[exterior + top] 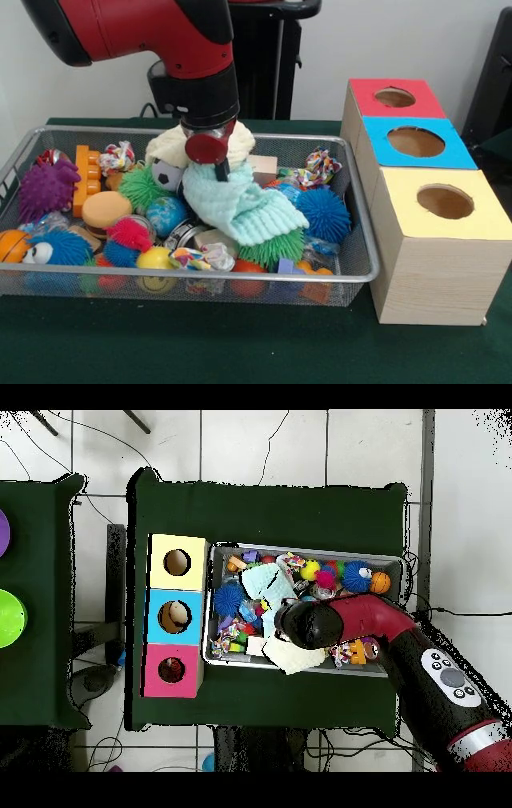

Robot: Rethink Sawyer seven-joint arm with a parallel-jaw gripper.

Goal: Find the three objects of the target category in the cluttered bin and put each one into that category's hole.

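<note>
Search step: the end effector sits among the cloths in the cluttered bin; next, uncover 1 plush.

Even, bright indoor light; soft shadows, slight blur throughout.

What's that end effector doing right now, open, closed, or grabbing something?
End effector: down in the cluttered bin among the cloths; open, closed or holding cannot be told, since its tip is mostly hidden.
</note>
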